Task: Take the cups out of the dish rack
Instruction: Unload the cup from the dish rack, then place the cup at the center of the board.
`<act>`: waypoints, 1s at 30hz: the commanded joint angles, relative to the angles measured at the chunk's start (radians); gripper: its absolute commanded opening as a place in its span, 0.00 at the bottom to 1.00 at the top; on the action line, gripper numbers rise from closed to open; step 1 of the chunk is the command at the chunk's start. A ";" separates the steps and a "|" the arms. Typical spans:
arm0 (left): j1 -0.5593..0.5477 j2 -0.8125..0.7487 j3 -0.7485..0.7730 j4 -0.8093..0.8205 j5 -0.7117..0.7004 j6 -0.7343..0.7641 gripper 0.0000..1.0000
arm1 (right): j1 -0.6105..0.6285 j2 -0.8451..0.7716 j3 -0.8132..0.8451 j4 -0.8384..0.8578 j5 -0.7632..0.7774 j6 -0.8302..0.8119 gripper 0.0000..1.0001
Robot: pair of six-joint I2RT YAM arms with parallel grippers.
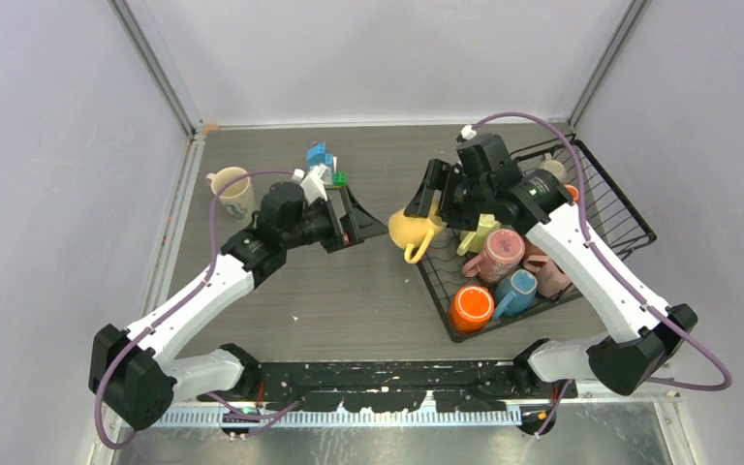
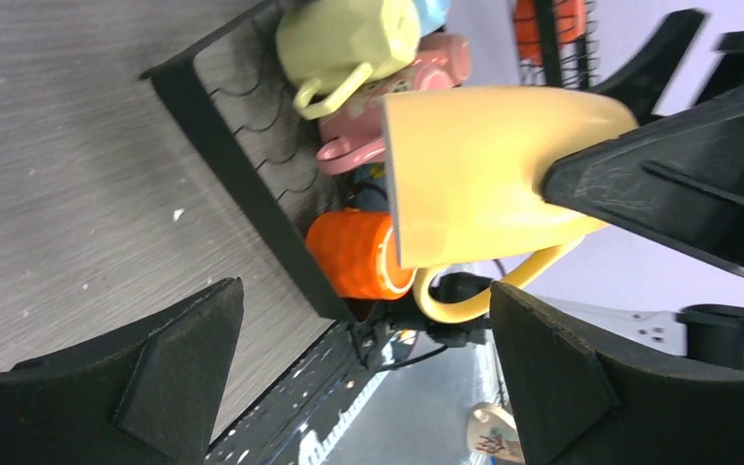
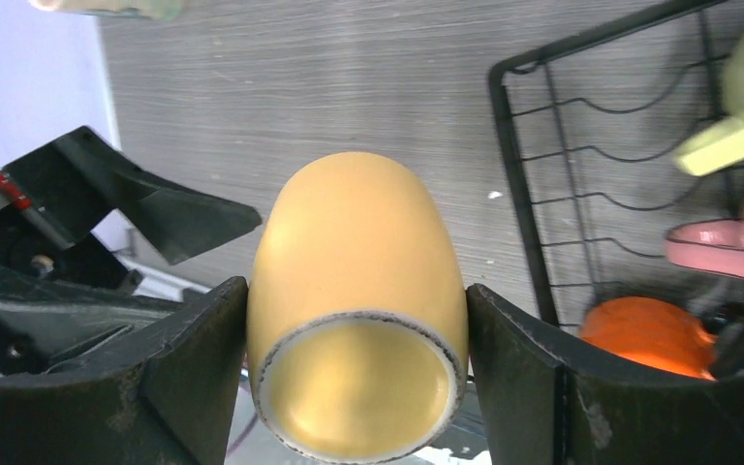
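The right gripper (image 3: 358,378) is holding the yellow mug (image 3: 354,262) by its sides, with the jaws closed on it, over the table (image 1: 368,291) just beside the left edge of the dish rack (image 1: 620,208). The left gripper (image 2: 363,325) is hovering near this mug with its jaws wide apart and nothing between them. The orange mug (image 1: 471,307), blue mug (image 1: 515,289), pink mug (image 1: 497,254) and lime mug (image 1: 480,232) are lying in the rack. The cream mug (image 1: 233,192) is standing on the table at the far left.

A grey wood-grain desk (image 1: 349,291) fills the middle of the top view, enclosed by pale walls (image 1: 58,145). A small blue-and-white plastic toy house (image 1: 319,157) stands upper centre-left. A green block (image 1: 340,178) sits just beside it.
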 commanded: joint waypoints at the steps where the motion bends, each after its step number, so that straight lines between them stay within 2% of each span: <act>1: 0.034 -0.021 -0.009 0.205 0.121 -0.114 1.00 | -0.048 -0.034 0.027 0.208 -0.223 0.084 0.15; 4: 0.037 -0.006 -0.019 0.326 0.157 -0.207 0.99 | -0.074 -0.044 -0.001 0.285 -0.300 0.136 0.15; 9: 0.038 0.021 -0.048 0.503 0.186 -0.341 0.93 | -0.092 -0.059 -0.057 0.423 -0.386 0.218 0.15; 16: 0.048 0.046 -0.103 0.761 0.206 -0.501 0.70 | -0.126 -0.079 -0.153 0.595 -0.492 0.317 0.15; 25: 0.061 0.025 -0.119 0.821 0.201 -0.531 0.51 | -0.141 -0.086 -0.227 0.698 -0.553 0.378 0.15; 30: 0.064 0.036 -0.118 0.871 0.195 -0.558 0.28 | -0.141 -0.085 -0.264 0.756 -0.577 0.408 0.16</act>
